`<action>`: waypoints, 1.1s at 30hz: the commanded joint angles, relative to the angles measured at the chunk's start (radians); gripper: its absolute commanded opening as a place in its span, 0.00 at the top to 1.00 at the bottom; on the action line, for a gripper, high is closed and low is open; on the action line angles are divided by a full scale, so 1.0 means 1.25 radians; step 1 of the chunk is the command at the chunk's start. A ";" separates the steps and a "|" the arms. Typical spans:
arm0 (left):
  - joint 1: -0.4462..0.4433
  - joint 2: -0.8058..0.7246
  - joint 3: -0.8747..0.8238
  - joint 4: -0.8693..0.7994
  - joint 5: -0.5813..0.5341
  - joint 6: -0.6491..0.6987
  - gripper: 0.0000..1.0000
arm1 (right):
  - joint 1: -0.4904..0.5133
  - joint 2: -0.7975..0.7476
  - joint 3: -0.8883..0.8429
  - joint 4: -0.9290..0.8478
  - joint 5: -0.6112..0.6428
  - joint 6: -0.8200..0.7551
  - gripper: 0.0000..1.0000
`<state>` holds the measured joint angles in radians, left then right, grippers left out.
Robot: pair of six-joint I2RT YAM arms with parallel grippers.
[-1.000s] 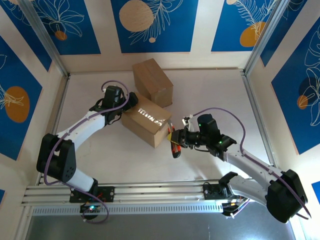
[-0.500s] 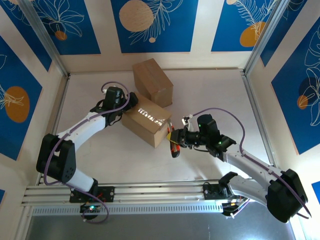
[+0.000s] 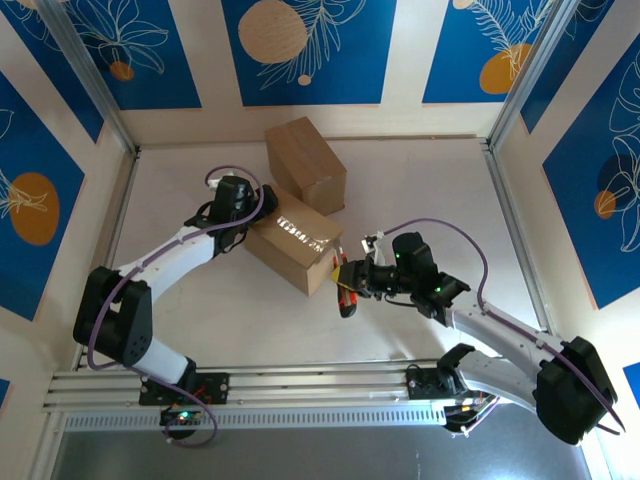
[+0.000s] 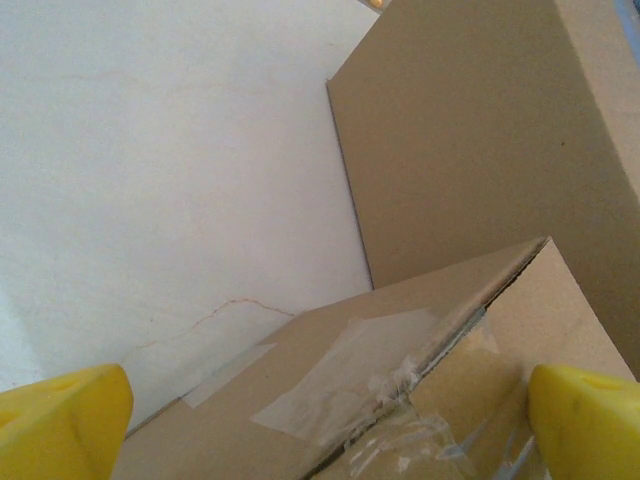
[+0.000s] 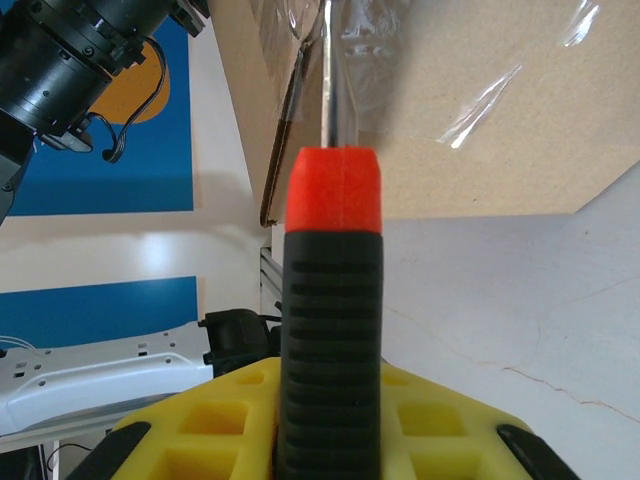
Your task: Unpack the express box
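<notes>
The express box [image 3: 293, 243] is a brown carton sealed with clear tape, lying mid-table. My left gripper [image 3: 252, 211] is open, its yellow fingertips [image 4: 60, 420] spread either side of the box's taped left end [image 4: 380, 370]. My right gripper [image 3: 355, 280] is shut on a screwdriver [image 3: 346, 294] with a black ribbed handle [image 5: 332, 330] and red collar. The metal shaft [image 5: 328, 70] points into the taped seam at the box's right end [image 5: 450, 100]. The right gripper [image 5: 330, 440] holds the handle between its yellow pads.
A second brown carton [image 3: 305, 163] stands just behind the express box, touching it, and also shows in the left wrist view [image 4: 480, 130]. White walls and metal rails [image 3: 510, 230] bound the table. Bare tabletop [image 3: 420, 190] lies to the right and front.
The right gripper with the screwdriver has edged slightly left toward the box's end. The left gripper has hardly moved.
</notes>
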<state>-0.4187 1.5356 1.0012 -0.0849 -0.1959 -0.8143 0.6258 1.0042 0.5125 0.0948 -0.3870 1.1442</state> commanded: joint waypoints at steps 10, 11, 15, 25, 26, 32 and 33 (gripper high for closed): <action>-0.037 0.089 -0.062 -0.213 0.023 -0.046 0.00 | 0.052 -0.011 -0.019 0.022 -0.106 0.023 1.00; -0.037 0.089 -0.062 -0.212 0.023 -0.046 0.00 | 0.054 -0.012 -0.020 0.023 -0.107 0.025 1.00; -0.038 0.089 -0.061 -0.212 0.023 -0.046 0.00 | 0.062 -0.016 -0.023 0.024 -0.112 0.034 1.00; -0.038 0.087 -0.062 -0.212 0.023 -0.046 0.00 | 0.073 -0.027 -0.031 0.018 -0.126 0.044 1.00; -0.038 0.089 -0.062 -0.212 0.023 -0.047 0.00 | 0.074 -0.027 -0.031 0.019 -0.126 0.045 1.00; -0.038 0.087 -0.062 -0.213 0.022 -0.047 0.00 | 0.082 -0.027 -0.028 0.028 -0.128 0.050 1.00; -0.038 0.088 -0.062 -0.212 0.022 -0.047 0.00 | 0.083 -0.027 -0.028 0.029 -0.128 0.052 1.00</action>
<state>-0.4278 1.5402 1.0023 -0.0845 -0.2150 -0.8131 0.6811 0.9848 0.4881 0.1276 -0.3729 1.2079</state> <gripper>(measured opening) 0.996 0.209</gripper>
